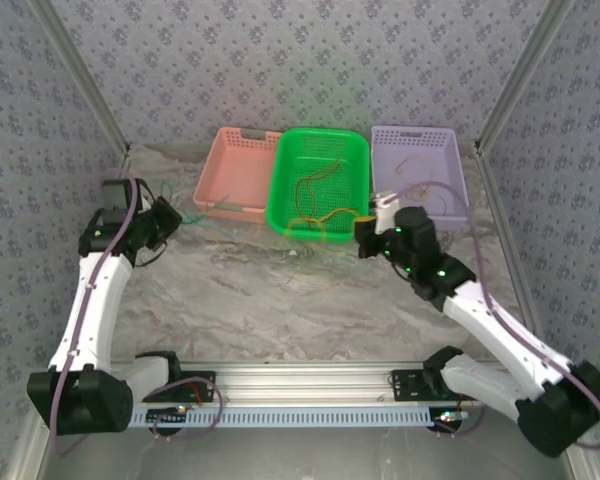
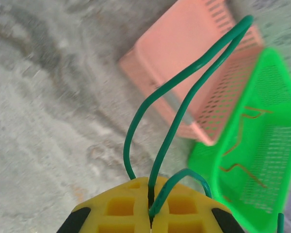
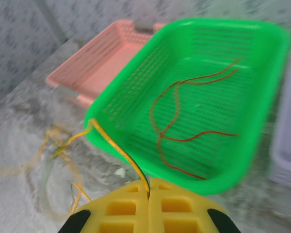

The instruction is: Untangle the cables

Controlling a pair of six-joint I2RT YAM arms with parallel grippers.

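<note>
2 cables pinched, 3 baskets beyond.
Your left gripper (image 2: 150, 216) is clamped on a green cable (image 2: 184, 99), your right gripper (image 3: 149, 194) on a yellow cable (image 3: 119, 150) passing the green basket (image 3: 264, 121); red-orange cables (image 3: 177, 97) lie inside it, between the pink basket (image 3: 102, 58) and the purple basket (image 1: 420, 140).

Looped green cable (image 2: 184, 106), stretched yellow cable (image 3: 119, 148)

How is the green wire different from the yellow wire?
The green wire loops up from the left fingers, doubled over; the yellow wire leaves the right fingers as one strand, past the green basket. The green wire is dark green, the yellow wire yellow. Both are pinched between shut fingers.
</note>
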